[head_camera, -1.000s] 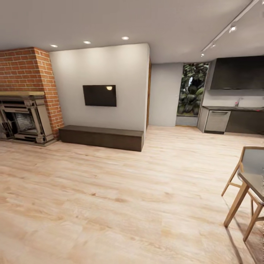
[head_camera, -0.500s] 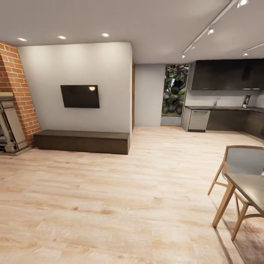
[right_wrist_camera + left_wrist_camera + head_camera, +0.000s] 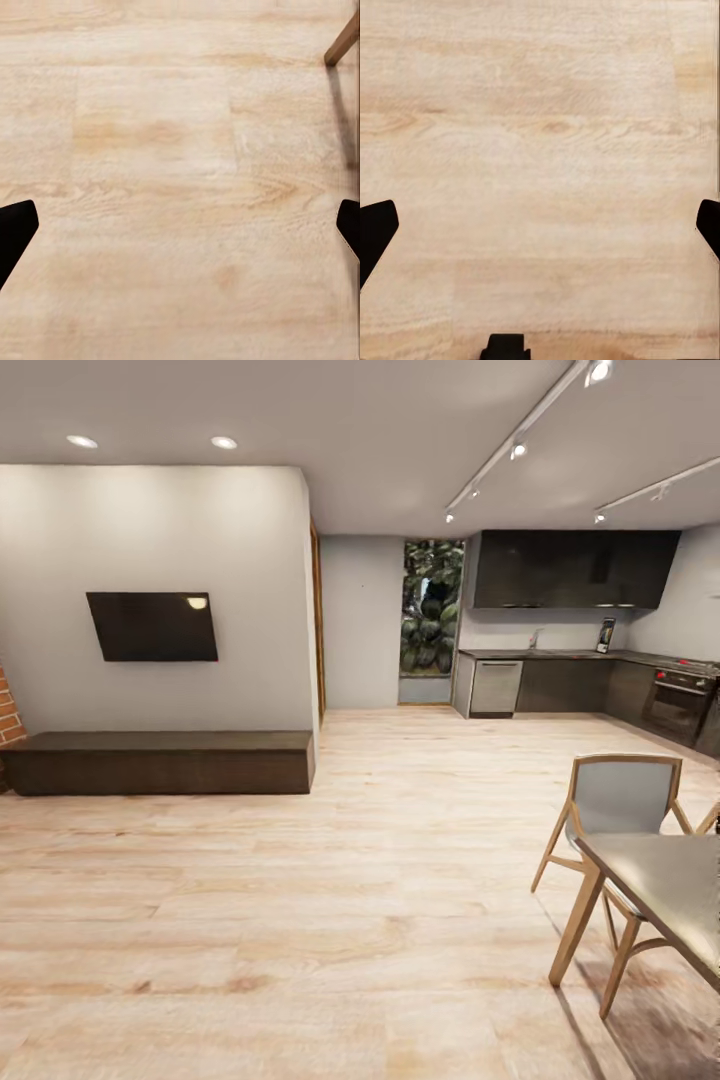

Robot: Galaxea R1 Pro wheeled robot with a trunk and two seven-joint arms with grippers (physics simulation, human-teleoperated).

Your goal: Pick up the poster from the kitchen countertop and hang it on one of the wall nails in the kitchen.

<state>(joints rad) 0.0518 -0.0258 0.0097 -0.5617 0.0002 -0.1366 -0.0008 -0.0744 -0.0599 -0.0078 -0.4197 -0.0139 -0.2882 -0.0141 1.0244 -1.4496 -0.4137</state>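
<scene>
The head view has panned right within the last second: the long grey L-shaped kitchen countertop now sits at 2 o'clock, a small upright item, probably the poster, on it. Approach continues. Left gripper and right gripper spread wide, empty, above wooden floor.

Pale wood floor runs wide open here. On the white wall hangs a dark television, above a low dark bench. Far back, a window shows greenery. Track lights cross the ceiling; a wooden chair sits by a table.
</scene>
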